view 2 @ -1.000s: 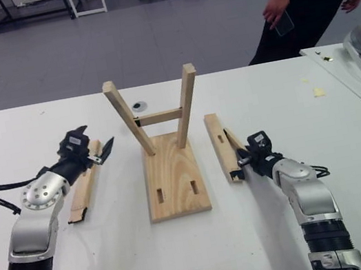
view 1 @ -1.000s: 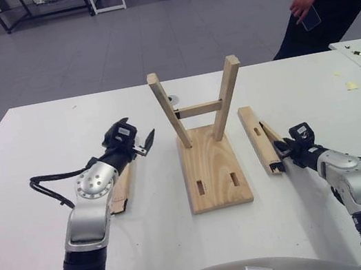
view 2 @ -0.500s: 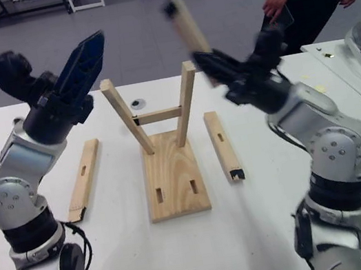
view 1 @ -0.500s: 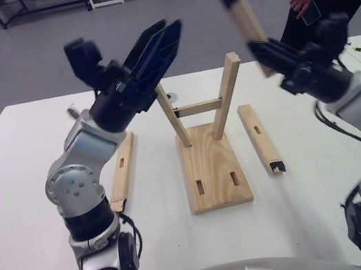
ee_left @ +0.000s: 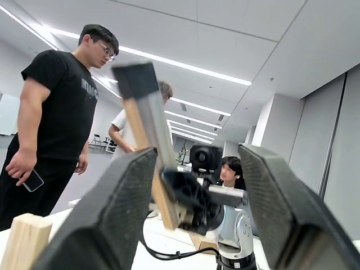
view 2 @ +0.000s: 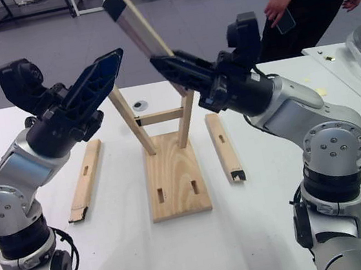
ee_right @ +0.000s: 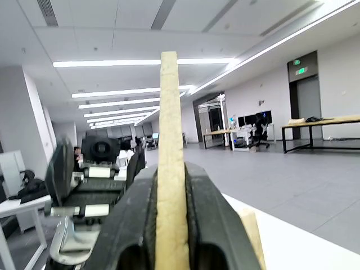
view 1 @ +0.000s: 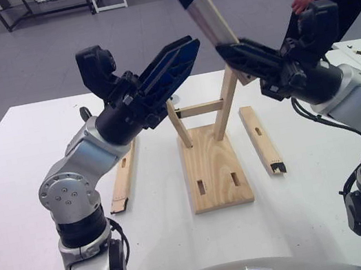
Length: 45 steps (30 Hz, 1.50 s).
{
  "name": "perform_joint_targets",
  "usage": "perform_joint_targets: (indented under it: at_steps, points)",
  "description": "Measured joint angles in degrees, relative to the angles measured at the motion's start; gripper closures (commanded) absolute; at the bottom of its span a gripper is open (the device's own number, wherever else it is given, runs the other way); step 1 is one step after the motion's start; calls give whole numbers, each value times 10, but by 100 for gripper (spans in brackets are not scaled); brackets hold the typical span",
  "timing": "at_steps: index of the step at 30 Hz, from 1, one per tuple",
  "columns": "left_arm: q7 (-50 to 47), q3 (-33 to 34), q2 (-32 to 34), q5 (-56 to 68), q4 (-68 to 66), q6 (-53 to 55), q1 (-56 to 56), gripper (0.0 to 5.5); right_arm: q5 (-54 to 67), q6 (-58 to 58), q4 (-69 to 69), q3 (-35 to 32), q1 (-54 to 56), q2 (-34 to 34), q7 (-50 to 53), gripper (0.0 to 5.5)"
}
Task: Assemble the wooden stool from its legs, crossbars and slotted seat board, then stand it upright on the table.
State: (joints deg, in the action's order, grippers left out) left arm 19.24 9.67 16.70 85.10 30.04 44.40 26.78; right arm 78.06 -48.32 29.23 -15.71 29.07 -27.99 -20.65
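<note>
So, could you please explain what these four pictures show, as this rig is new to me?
It is a humanoid robot with two arms. Two pictures come from cameras in its head, looking down over a white table; the other two come from a camera on each wrist. On the table lies a seat board with two upright legs and a crossbar standing in it. Beside it lie a left loose leg and a right loose leg. The right gripper holds a raised crossbar; the left gripper is open.

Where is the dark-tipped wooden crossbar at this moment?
In the head views, the short dark-tipped wooden crossbar is clamped in the right gripper, tilted above the pale slotted seat board, facing the open left gripper.
</note>
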Motion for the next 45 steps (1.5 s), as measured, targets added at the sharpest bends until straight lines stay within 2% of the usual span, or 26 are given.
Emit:
perform_joint_targets:
  at_steps: [6, 13, 20, 26, 30, 33, 39, 41, 45]
  points:
    - [-29, 21, 39, 54, -9, -9, 17, 281, 41, 1, 20, 14, -7, -8, -17, 508]
    - [-44, 12, 45, 94, -13, -13, 28, 281, 46, -6, 30, 56, -33, -35, -57, 508]
    - [-40, 0, 49, 109, -8, -20, 30, 392, 33, -4, 28, 81, -41, -41, -89, 508]
    - [-34, -4, 53, 110, -6, -27, 30, 494, 76, -4, 23, 80, -41, -41, -87, 508]
    - [-26, -5, 59, 110, -4, -33, 30, 503, 101, -4, 20, 85, -41, -40, -75, 508]
    - [-24, -5, 63, 110, -6, -37, 29, 508, 105, 0, 18, 86, -39, -38, -70, 424]
    - [-47, 14, 98, 109, 0, -37, 11, 509, 62, 8, 13, 85, -48, -48, -50, 304]
    - [-67, 46, 123, 110, 17, -38, -35, 509, 23, 11, 26, 68, -98, -72, -52, 281]
    - [-84, 134, 161, 72, 7, -40, -182, 509, -46, 27, 41, 21, -234, -96, -55, 281]
